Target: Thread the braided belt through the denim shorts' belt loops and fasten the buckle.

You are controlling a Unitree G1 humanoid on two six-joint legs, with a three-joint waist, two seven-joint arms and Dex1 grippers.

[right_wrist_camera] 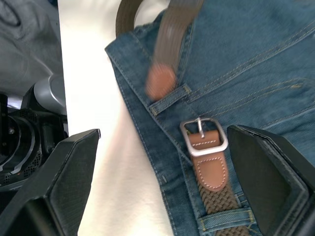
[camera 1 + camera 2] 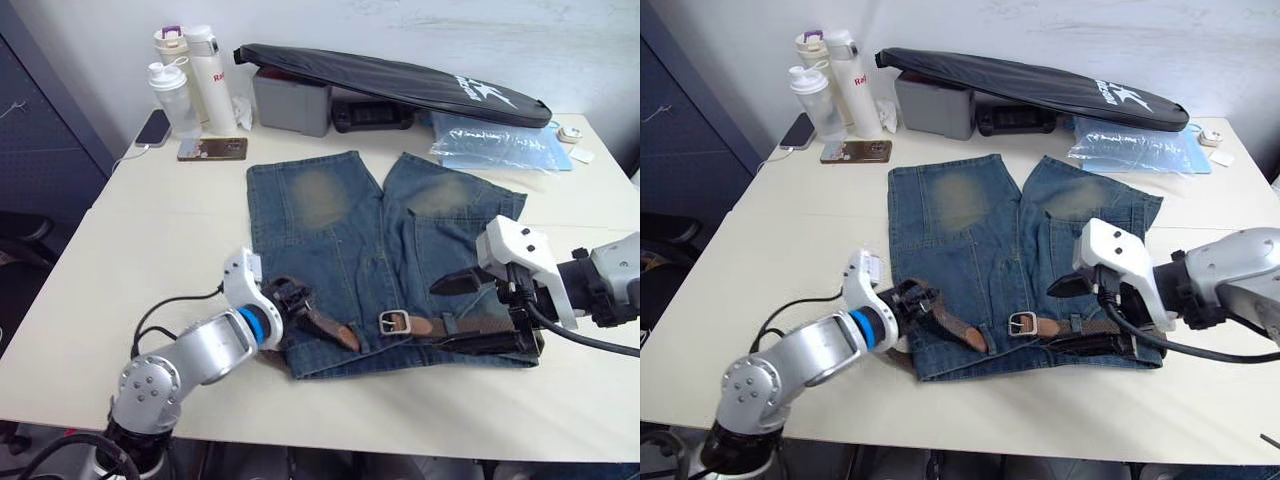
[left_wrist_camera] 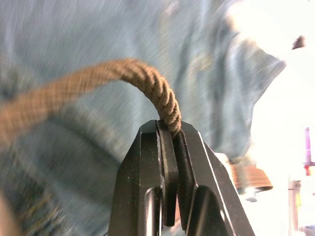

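The denim shorts (image 2: 340, 230) lie flat on the table, waistband toward me. The braided belt (image 2: 455, 325) runs along the right half of the waistband, under a belt loop (image 1: 225, 217). Its silver buckle (image 1: 203, 136) lies near the waistband's middle. The belt's free end arches up over the left half, and its tan tip (image 2: 346, 338) hangs above another belt loop (image 1: 170, 98). My left gripper (image 2: 290, 300) is shut on this raised stretch of belt (image 3: 113, 73). My right gripper (image 2: 478, 315) is open, with its fingers on either side of the strap to the right of the buckle.
Along the table's far edge stand bottles (image 2: 190, 85), two phones (image 2: 212, 149), a grey box (image 2: 290, 100), a long black bag (image 2: 400, 80) and a clear plastic packet (image 2: 500, 145). Bare tabletop (image 2: 150, 240) lies left of the shorts. The near table edge is close below the waistband.
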